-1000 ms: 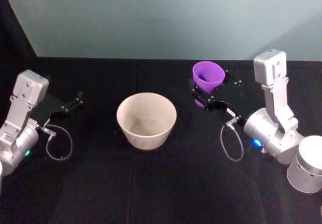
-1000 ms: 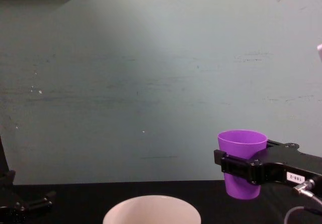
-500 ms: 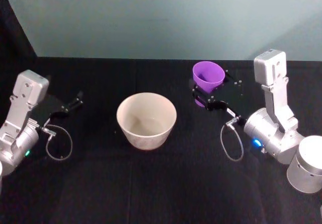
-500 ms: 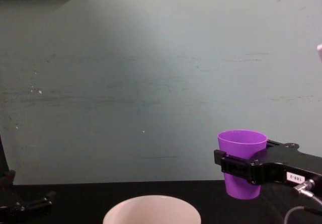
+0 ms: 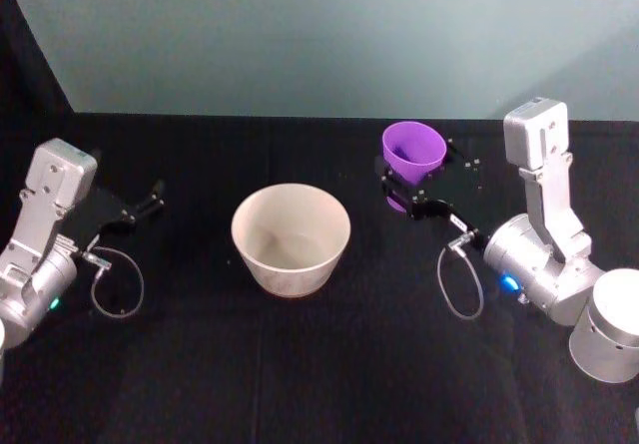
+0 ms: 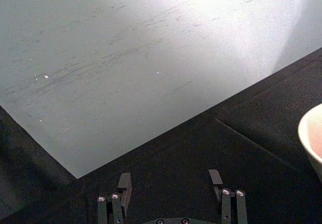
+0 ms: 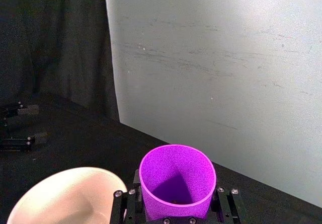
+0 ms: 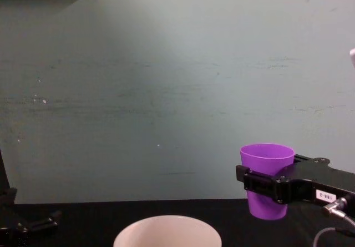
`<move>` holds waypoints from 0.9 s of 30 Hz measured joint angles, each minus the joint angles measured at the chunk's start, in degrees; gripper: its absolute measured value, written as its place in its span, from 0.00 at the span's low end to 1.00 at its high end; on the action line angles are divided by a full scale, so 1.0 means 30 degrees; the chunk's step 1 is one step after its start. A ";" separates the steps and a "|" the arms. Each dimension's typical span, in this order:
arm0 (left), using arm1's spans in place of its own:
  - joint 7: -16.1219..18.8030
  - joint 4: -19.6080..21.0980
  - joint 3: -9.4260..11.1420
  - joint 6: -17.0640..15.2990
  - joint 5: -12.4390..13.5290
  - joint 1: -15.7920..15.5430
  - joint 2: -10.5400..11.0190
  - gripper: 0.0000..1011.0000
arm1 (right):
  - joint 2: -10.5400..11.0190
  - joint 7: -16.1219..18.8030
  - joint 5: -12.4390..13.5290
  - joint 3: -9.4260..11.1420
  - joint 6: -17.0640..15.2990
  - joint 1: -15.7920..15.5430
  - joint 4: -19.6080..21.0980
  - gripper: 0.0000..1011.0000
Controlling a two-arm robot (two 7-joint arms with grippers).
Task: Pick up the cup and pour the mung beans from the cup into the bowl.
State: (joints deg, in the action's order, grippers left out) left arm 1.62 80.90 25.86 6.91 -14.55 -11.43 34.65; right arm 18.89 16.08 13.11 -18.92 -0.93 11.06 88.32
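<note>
No shift: right gripper (image 5: 414,183) tight around upright cup (image 5: 413,150) beside bowl (image 5: 291,239) (left gripper (image 6: 170,179) spread)

You see a white glare on the wall (image 6: 216,17) beyond the bowl (image 6: 313,138); the black surface (image 5: 319,364) around it lies dim.

Silver arms (image 5: 544,264), black left claw (image 6: 170,179), black right claw (image 7: 175,201), looped grey cables (image 5: 440,276)

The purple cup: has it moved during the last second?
No. In the head view the cup keeps the same gap to the right of the bowl, upright.
</note>
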 joint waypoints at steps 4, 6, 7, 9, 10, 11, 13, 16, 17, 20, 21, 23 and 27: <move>0.0001 0.0000 0.0000 0.0000 0.0001 -0.0001 -0.0001 0.99 | -0.0001 0.0000 -0.0001 0.0000 0.0000 0.0000 -0.0001 0.72; 0.0000 0.0000 0.0001 -0.0001 0.0000 -0.0001 0.0000 0.99 | 0.0000 0.0000 -0.0001 0.0000 0.0000 0.0000 0.0001 0.72; 0.0000 0.0000 0.0000 -0.0001 0.0001 0.0000 0.0000 0.99 | 0.0000 -0.0001 -0.0001 0.0000 0.0000 0.0000 0.0000 0.72; 0.0001 0.0000 0.0000 -0.0001 0.0000 -0.0001 0.0000 0.99 | -0.0001 0.0000 -0.0001 0.0000 0.0000 0.0000 0.0001 0.72; 0.0000 -0.0001 0.0000 0.0000 0.0001 -0.0001 -0.0001 0.99 | 0.0000 0.0001 -0.0001 0.0000 0.0000 0.0000 0.0000 0.72; 0.0000 0.0000 -0.0001 0.0000 0.0001 -0.0001 -0.0001 0.99 | 0.0000 0.0000 -0.0001 0.0000 0.0000 0.0000 0.0001 0.72; 0.0000 0.0000 0.0000 -0.0001 0.0000 -0.0001 -0.0001 0.99 | 0.0000 0.0001 -0.0001 0.0000 0.0000 0.0000 0.0001 0.72; 0.0000 0.0000 -0.0001 0.0000 0.0000 0.0000 0.0000 0.99 | -0.0001 -0.0001 -0.0001 0.0000 0.0000 0.0000 0.0000 0.72; 0.0000 0.0000 0.0000 0.0000 0.0000 -0.0001 0.0000 0.99 | 0.0000 -0.0001 -0.0001 0.0000 0.0000 0.0000 0.0000 0.72; 0.0000 -0.0001 0.0000 -0.0001 0.0000 -0.0002 0.0000 0.99 | -0.0001 0.0000 -0.0001 0.0000 0.0001 0.0000 0.0001 0.72; 0.0000 0.0000 -0.0001 0.0000 0.0001 -0.0001 0.0000 0.99 | -0.0001 0.0000 0.0000 0.0000 0.0000 0.0000 0.0001 0.72; 0.0000 0.0000 0.0000 0.0000 0.0001 -0.0001 -0.0001 0.99 | -0.0001 0.0000 -0.0001 0.0001 0.0000 0.0000 0.0001 0.72; 0.0001 0.0000 0.0000 0.0000 0.0001 -0.0001 0.0000 0.99 | -0.0001 0.0000 -0.0001 0.0000 0.0001 0.0000 0.0001 0.72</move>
State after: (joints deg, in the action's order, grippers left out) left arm 1.62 80.90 25.86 6.91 -14.55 -11.43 34.65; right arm 18.89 16.08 13.11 -18.92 -0.93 11.06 88.32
